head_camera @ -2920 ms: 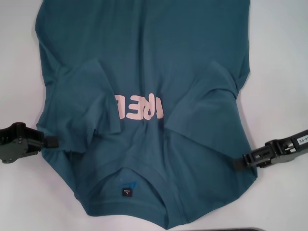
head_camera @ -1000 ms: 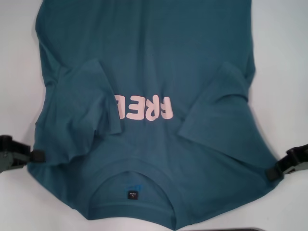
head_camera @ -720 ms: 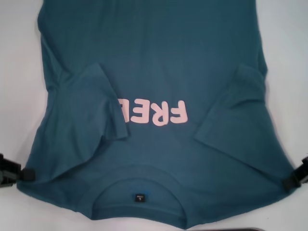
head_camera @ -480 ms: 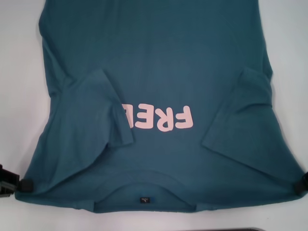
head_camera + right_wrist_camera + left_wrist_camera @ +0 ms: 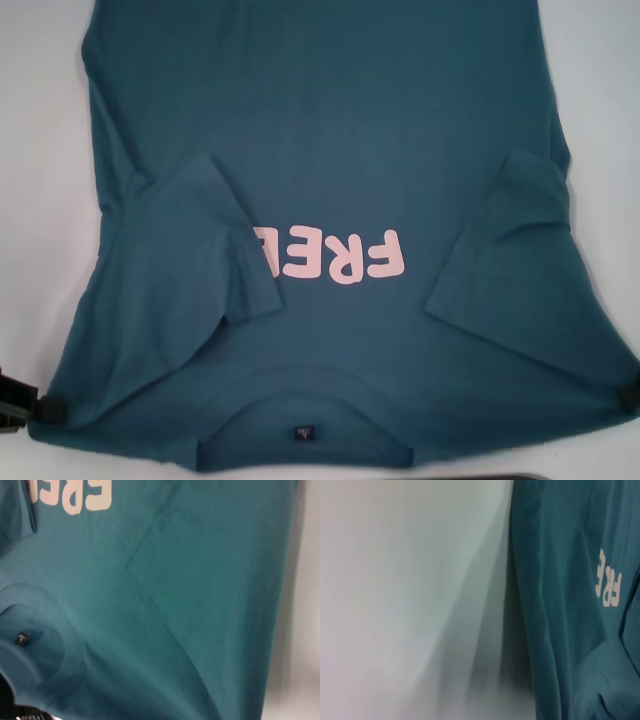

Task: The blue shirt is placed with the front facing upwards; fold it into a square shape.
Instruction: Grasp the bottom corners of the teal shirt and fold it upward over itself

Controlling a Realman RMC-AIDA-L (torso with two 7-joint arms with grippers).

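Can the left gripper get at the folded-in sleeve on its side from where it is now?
Probably yes. The left gripper sits at the blue shirt shoulder corner, and the sleeve lies uncovered on top, just inboard, with nothing between them.

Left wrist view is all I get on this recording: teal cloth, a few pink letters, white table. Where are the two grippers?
Observer: The left gripper sits at the near left corner of the blue shirt, at the shoulder edge; only its tip shows in the head view.
Operator: And the other one?
Observer: The right gripper is at the near right corner, mostly out of view.
Operator: Are the sleeves spread out?
Observer: No, both are folded inward over the chest; the left sleeve covers the lettering's left end.
Operator: Where is the collar?
Observer: The collar lies nearest the robot.
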